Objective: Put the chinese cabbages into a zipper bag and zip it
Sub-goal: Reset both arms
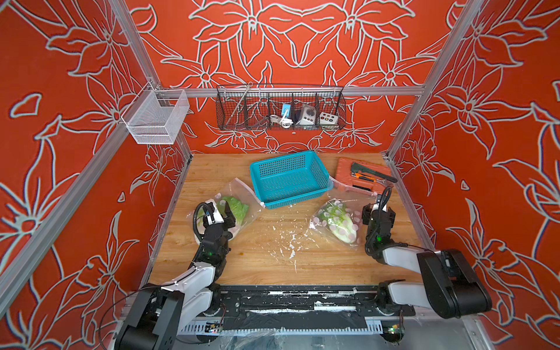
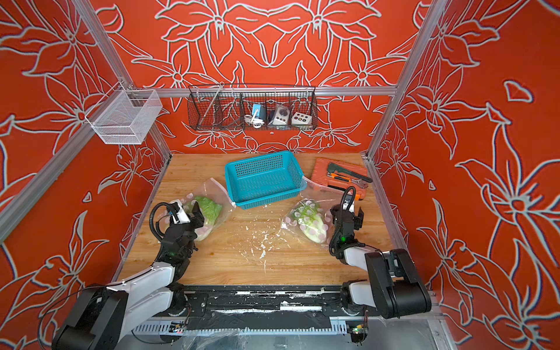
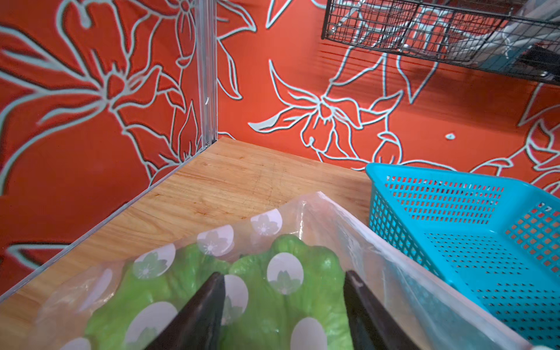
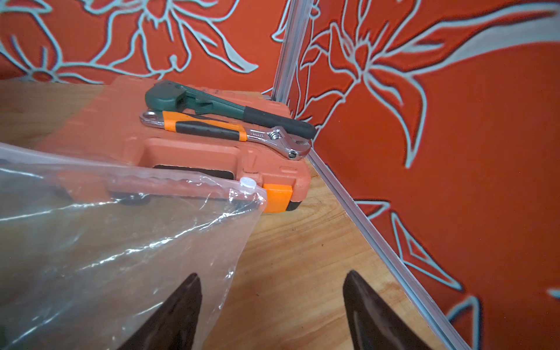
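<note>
Left wrist showed left gripper [image 3: 283, 274] fingers apart over the nine-o'clock cabbage [image 3: 315, 266], right gripper's apart at the other bag's edge; I judged leaves soft, bag [image 3: 333, 218] slippery, rim the best pinch.

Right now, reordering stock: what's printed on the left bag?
Bag: pale blossom dots, clearest in left wrist view.

No legible text, label or number

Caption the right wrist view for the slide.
Open right claw at the edge of a clear zipper bag, orange toolbox with tools behind it.
</note>
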Motion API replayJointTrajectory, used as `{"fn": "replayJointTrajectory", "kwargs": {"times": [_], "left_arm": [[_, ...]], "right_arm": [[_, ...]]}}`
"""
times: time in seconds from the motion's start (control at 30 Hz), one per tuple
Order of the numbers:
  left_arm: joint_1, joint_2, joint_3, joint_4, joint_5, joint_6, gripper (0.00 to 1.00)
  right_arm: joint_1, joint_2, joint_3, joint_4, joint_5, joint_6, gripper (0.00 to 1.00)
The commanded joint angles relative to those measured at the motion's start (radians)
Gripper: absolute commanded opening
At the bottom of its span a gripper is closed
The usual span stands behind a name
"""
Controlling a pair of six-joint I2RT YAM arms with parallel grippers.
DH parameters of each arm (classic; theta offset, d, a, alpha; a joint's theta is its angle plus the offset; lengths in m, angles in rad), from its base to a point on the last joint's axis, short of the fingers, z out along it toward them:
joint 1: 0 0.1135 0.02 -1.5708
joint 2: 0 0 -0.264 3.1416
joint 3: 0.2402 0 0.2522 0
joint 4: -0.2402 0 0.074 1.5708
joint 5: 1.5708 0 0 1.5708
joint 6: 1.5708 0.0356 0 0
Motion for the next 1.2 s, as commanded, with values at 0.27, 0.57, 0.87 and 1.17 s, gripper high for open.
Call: {"fn": "replayJointTrajectory", "kwargs": {"times": [0.27, 0.57, 0.87, 1.17], "left_arm": [[-0.008, 0.100, -0.082, 0.176, -0.041, 0.073, 0.70], [0.074, 0.367, -0.067, 0.397, 0.220, 0.130, 0.92], [0.095, 0.385, -0.001, 0.292, 0.160, 0.080, 0.99], [0.094, 0.384, 0.000, 0.288, 0.167, 0.088, 0.99]], "right_arm": [[-0.027, 0.081, -0.078, 0.224, -0.155, -0.040, 0.68], [-0.039, 0.104, -0.042, 0.192, -0.148, -0.032, 0.99], [-0.056, 0.105, -0.048, 0.202, -0.165, -0.020, 0.99], [-0.070, 0.104, -0.055, 0.213, -0.182, -0.010, 0.99]]}}
